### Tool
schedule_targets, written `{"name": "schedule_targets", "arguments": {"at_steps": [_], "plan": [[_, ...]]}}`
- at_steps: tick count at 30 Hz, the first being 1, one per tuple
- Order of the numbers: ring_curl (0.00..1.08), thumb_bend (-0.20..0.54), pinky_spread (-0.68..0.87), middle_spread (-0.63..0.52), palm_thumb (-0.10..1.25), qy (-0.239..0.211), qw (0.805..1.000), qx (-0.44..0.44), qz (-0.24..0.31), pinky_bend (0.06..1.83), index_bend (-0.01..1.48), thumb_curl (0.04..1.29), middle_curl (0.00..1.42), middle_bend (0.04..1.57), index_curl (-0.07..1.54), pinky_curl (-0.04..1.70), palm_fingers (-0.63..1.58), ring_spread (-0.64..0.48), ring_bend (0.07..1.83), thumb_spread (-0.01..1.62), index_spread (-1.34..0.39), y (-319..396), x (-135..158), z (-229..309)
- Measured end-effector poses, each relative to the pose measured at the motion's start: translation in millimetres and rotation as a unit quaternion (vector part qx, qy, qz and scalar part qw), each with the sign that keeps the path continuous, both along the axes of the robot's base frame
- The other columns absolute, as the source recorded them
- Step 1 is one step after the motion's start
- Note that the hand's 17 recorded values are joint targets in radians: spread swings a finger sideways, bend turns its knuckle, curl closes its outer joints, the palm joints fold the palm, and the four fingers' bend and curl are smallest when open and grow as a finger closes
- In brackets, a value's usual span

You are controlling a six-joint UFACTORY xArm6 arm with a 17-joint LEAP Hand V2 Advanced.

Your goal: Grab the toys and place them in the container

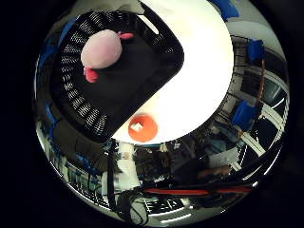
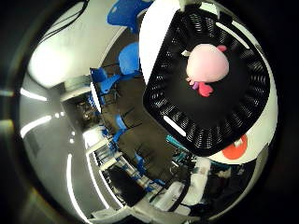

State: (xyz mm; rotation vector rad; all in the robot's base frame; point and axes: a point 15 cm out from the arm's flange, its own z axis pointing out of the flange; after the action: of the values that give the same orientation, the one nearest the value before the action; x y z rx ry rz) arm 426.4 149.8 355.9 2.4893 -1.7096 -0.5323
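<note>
A pink plush toy (image 1: pixel 101 49) is seen lying inside the black slatted container (image 1: pixel 156 71), which is set on a white round table (image 1: pixel 204 66) below the palm. An orange toy (image 1: pixel 143 128) is left on the table just beside the container. The hand's fingers are not shown, so their state cannot be told.

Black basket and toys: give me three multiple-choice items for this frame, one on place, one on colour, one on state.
1. Where is the pink plush toy?
A. inside the black basket
B. on the white table
C. on the floor

2. What colour is the round toy beside the basket?
A. green
B. orange
C. blue

3. How does the orange toy lie?
A. in the basket
B. under the plush
C. on the table, outside the basket

Answers: A, basket walls surround the plush; B, it is plainly orange; C, it sits on white tabletop by the basket's rim.
</note>
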Motion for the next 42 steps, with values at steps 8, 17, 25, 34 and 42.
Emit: {"name": "schedule_targets", "arguments": {"at_steps": [8, 17, 25, 34, 42], "plan": [[0.23, -0.030, 0.54, 0.25, 0.06, -0.014, 1.000, 0.004, -0.007, 0.72, 0.16, 0.26, 0.36, 0.27, 0.30, 0.30, 0.10, 0.33, 0.49, 0.98, -0.09, -14, -16, 32], [0.23, -0.030, 0.54, 0.25, 0.00, 0.042, 0.999, -0.013, -0.012, 0.71, 0.16, 0.26, 0.34, 0.27, 0.29, 0.27, 0.21, 0.31, 0.51, 0.96, -0.06, -53, -83, 76], [0.22, -0.031, 0.52, 0.25, -0.01, 0.035, 0.998, -0.023, -0.039, 0.71, 0.16, 0.26, 0.34, 0.28, 0.29, 0.25, 0.23, 0.31, 0.52, 0.98, -0.04, -107, -127, 97], [0.21, -0.030, 0.51, 0.25, -0.01, 0.070, 0.995, -0.042, -0.062, 0.72, 0.16, 0.26, 0.33, 0.29, 0.29, 0.23, 0.22, 0.31, 0.53, 0.97, -0.04, -151, -182, 40], [0.20, -0.027, 0.52, 0.25, 0.00, 0.103, 0.990, -0.051, -0.076, 0.75, 0.16, 0.26, 0.33, 0.28, 0.29, 0.23, 0.22, 0.32, 0.53, 0.98, -0.04, -173, -199, -24]]}}
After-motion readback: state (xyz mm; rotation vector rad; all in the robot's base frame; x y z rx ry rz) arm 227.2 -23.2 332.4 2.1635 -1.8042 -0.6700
